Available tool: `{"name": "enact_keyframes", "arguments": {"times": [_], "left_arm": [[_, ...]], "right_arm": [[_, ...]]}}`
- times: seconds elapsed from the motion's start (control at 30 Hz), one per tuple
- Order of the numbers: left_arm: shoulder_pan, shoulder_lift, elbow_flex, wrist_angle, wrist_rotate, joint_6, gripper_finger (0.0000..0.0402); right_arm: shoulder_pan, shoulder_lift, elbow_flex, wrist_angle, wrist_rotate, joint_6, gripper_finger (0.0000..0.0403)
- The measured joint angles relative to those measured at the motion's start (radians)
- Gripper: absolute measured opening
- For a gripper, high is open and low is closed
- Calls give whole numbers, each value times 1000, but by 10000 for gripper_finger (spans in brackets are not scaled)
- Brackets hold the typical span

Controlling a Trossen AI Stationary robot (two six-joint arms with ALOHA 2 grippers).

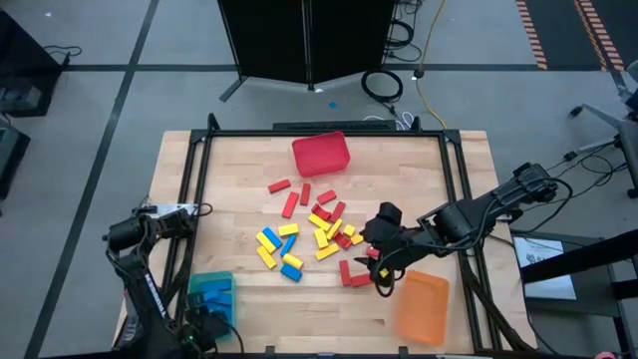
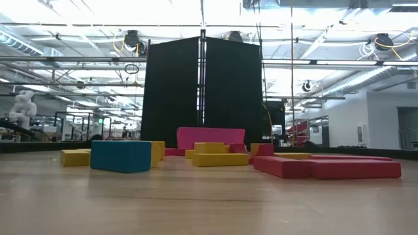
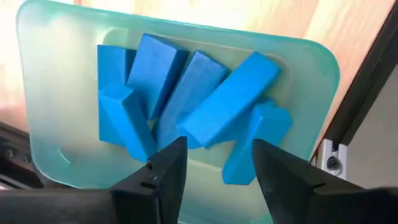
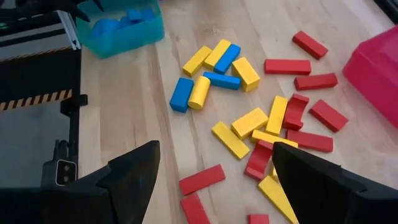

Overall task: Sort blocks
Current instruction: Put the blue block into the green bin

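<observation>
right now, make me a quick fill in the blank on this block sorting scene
1. The left tool hangs over the teal bin, which holds only ____ blocks.
2. The orange bin holds ____ blocks.
3. The right tool hangs with its jaws ____ above the loose blocks.
4. The red bin sits at the table's ____ edge.

Missing words: blue; no; open; far

Your surface [image 1: 239, 179] is pale wood in a black frame [image 1: 199, 160], sitting on a grey floor [image 1: 100, 100] crossed with dark lines. Right behind it you've got a black panel [image 2: 202, 91] standing upright, with cables [image 1: 384, 85] coiled on the floor by its foot. Look level across and you get a big workshop hall: bright ceiling lights [image 2: 196, 10] and pipes overhead.
</observation>
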Motion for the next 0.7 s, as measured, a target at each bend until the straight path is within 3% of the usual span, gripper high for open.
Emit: {"name": "enact_keyframes", "arguments": {"times": [0.17, 0.37, 0.5, 0.6, 0.7], "left_arm": [[51, -99, 0, -67, -43, 138, 197], [225, -306, 0, -167, -300, 196, 198], [392, -394, 2, -108, -380, 230, 198], [487, -392, 2, 11, -374, 461, 198], [559, -343, 2, 159, -292, 751, 198]], "right_arm": [[0, 0, 0, 34, 0, -35, 306], [0, 0, 0, 27, 0, -36, 306], [0, 0, 0, 2, 0, -37, 306], [0, 0, 0, -48, 0, -37, 306], [4, 0, 0, -89, -3, -37, 306]]}}
